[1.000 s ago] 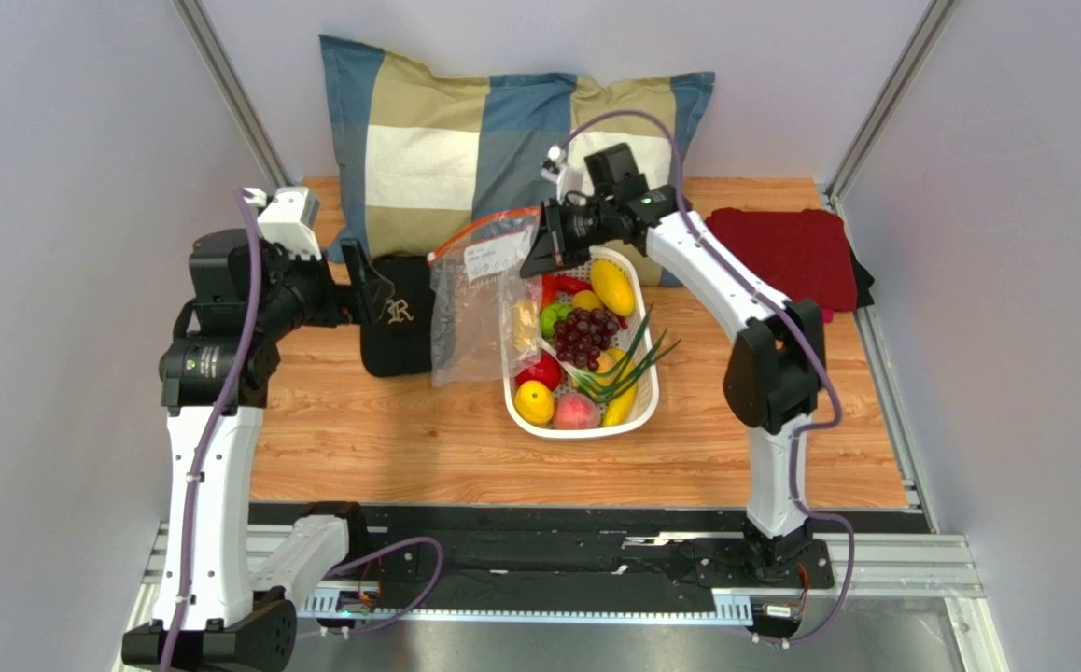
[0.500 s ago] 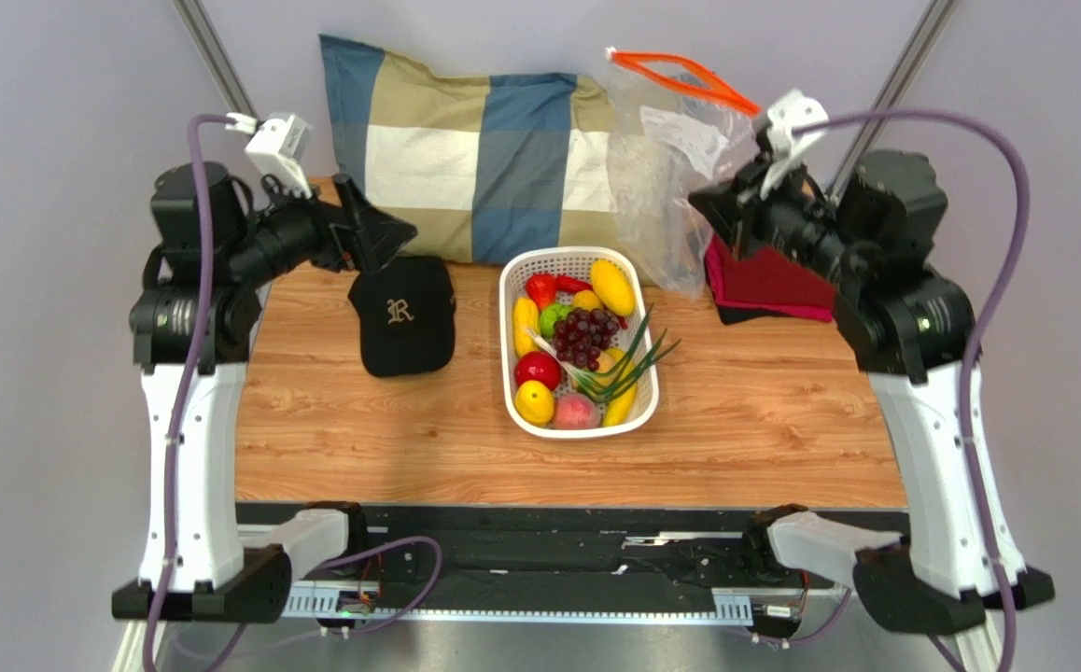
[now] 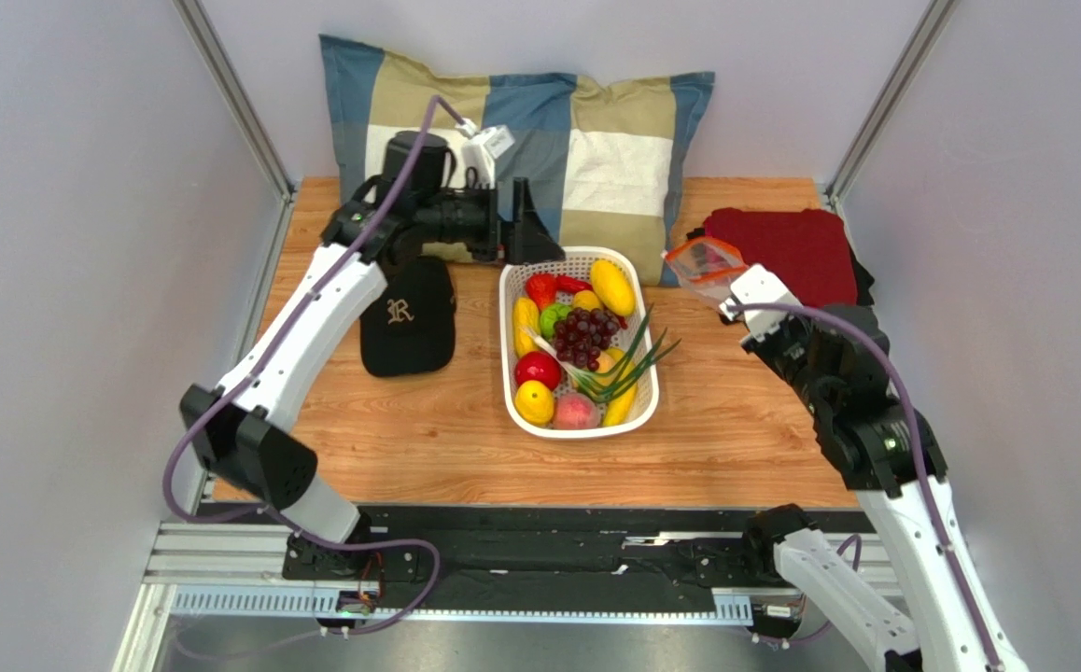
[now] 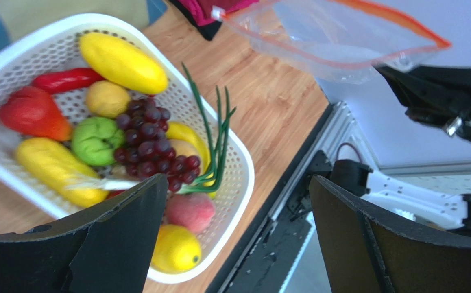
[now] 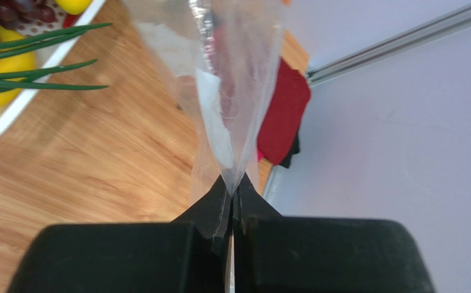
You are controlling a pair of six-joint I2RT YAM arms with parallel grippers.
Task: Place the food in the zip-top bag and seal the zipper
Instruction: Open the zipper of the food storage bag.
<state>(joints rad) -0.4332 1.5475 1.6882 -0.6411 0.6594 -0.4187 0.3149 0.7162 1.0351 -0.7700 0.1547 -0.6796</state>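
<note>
Pinching the zip-top bag (image 5: 238, 73), right gripper (image 5: 232, 186) hides its corner.

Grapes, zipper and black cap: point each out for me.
grapes (image 4: 155, 146), left wrist view, middle of the bunch.
zipper (image 4: 403, 25), left wrist view, far orange strip.
black cap (image 3: 403, 319), top external view, crown.

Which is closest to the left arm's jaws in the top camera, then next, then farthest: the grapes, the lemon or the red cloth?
1. Grapes, in the middle of the basket.
2. Lemon, at the basket's near-left corner.
3. Red cloth, at the far right of the table.
</note>
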